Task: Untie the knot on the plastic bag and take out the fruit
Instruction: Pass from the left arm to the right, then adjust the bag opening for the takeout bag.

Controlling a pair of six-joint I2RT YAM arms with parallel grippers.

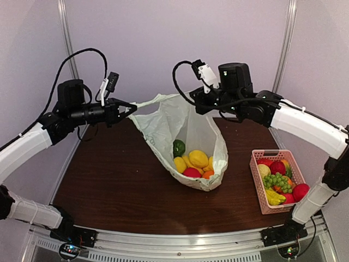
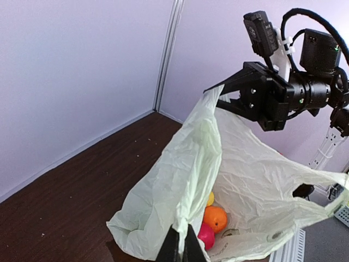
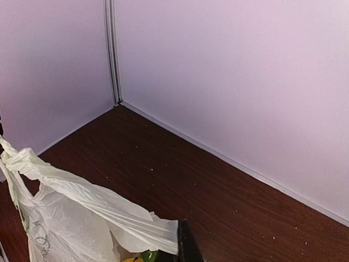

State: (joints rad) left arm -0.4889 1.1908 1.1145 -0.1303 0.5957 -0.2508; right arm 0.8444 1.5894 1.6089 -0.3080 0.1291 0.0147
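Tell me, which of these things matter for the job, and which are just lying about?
Part of the job: bag, held by the left gripper and right gripper; fruit inside it.

Lying about: pink basket with grapes and red fruit.

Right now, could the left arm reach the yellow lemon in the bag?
Probably not yet: the left gripper is shut on a handle of the plastic bag, off to one side. The mouth gapes open above the lemon, though, so nothing else seems to block it.
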